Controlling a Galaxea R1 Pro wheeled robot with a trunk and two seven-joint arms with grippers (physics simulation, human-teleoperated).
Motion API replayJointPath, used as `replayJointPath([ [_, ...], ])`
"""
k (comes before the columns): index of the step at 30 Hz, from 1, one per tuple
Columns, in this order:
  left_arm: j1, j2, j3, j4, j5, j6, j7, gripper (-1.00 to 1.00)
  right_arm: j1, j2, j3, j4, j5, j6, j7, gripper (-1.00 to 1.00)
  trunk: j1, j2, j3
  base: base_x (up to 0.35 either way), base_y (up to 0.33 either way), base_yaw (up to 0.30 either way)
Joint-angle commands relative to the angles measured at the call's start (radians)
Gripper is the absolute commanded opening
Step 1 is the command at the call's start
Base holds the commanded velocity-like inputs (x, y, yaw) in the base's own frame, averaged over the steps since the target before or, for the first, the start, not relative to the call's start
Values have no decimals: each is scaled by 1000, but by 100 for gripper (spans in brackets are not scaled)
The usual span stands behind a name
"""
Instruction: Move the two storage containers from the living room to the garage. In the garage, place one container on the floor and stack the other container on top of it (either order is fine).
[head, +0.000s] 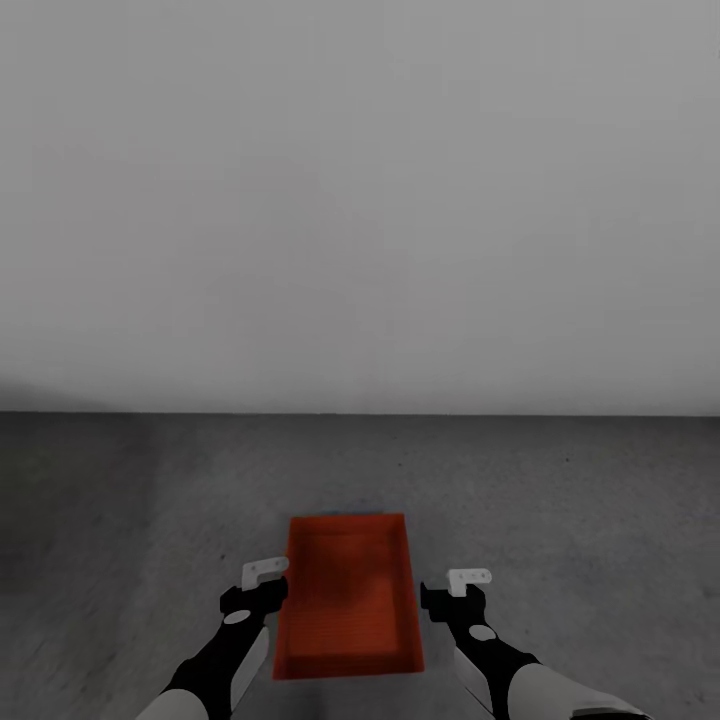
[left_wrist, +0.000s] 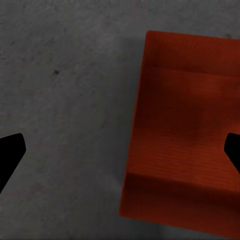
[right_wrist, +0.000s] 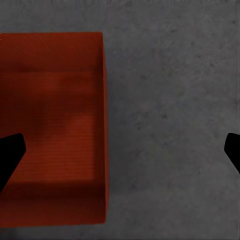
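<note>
One red-orange storage container (head: 348, 595) rests lidless on the grey concrete floor (head: 140, 520) of the garage, lengthwise away from me. My left gripper (head: 265, 572) hovers just off its left long wall, open and holding nothing. My right gripper (head: 468, 578) hangs a short way off its right wall, also open and empty. In the left wrist view the container (left_wrist: 185, 130) lies below the spread fingers, whose midpoint (left_wrist: 122, 150) falls at its wall. In the right wrist view the container's right wall lies between the spread fingers, the left finger over the container. I cannot tell whether it is one box or two nested.
A plain white wall (head: 360, 200) rises a little beyond the container and meets the floor straight across the view. Bare concrete stretches to both sides of the box.
</note>
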Motion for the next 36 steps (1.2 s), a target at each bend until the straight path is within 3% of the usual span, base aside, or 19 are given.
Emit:
replayJointPath([
  [1,0,-1,3,-1,4,1,0,100,-1,0,0,1,5,-2,-6,100,-4,7,3,0,0,0],
  [5,0,1,3,-1,4,1,0,100,-1,0,0,1,5,-3,-6,100,-19,35,15,0,0,0],
  [27,-1,0,4,-1,4,1,0,100,-1,0,0,1,5,-3,-6,100,-19,35,15,0,0,0],
  [36,0,0,4,-1,4,2,0,100,-1,0,0,1,4,-4,-6,100,-19,35,26,0,0,0],
])
